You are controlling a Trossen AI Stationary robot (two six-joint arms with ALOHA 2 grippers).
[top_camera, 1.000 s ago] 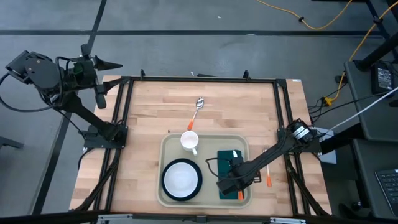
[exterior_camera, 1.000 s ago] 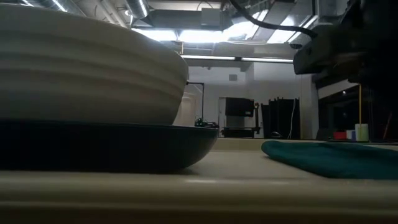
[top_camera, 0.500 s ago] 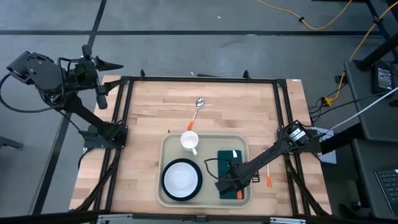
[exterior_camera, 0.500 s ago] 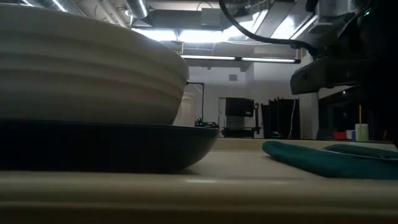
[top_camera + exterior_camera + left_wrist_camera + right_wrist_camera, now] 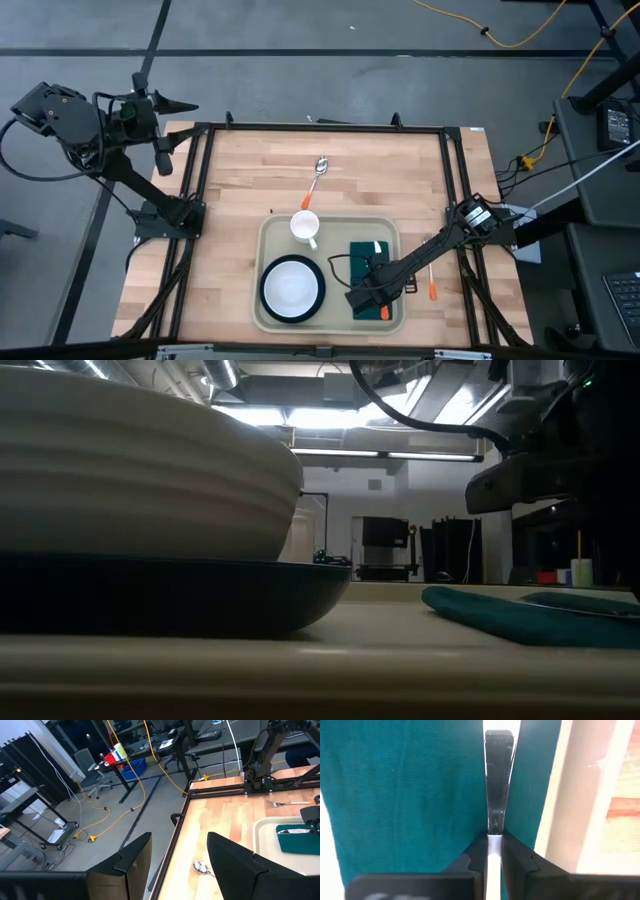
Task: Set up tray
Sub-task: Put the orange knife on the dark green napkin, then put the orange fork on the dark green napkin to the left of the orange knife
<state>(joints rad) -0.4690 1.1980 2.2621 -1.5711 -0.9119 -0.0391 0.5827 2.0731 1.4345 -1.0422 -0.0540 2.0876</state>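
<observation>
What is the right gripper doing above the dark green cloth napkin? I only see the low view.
Observer: The right gripper is shut on a slim silver metal utensil, held over the dark green cloth napkin inside the large beige plastic tray.
Operator: Any cutlery outside the tray?
Observer: Yes. An orange-handled metal spoon lies on the wooden table beyond the tray, and an orange-handled fork lies to the tray's right.
Operator: And the left arm?
Observer: The left gripper, open, waits off the table's far left corner.
</observation>
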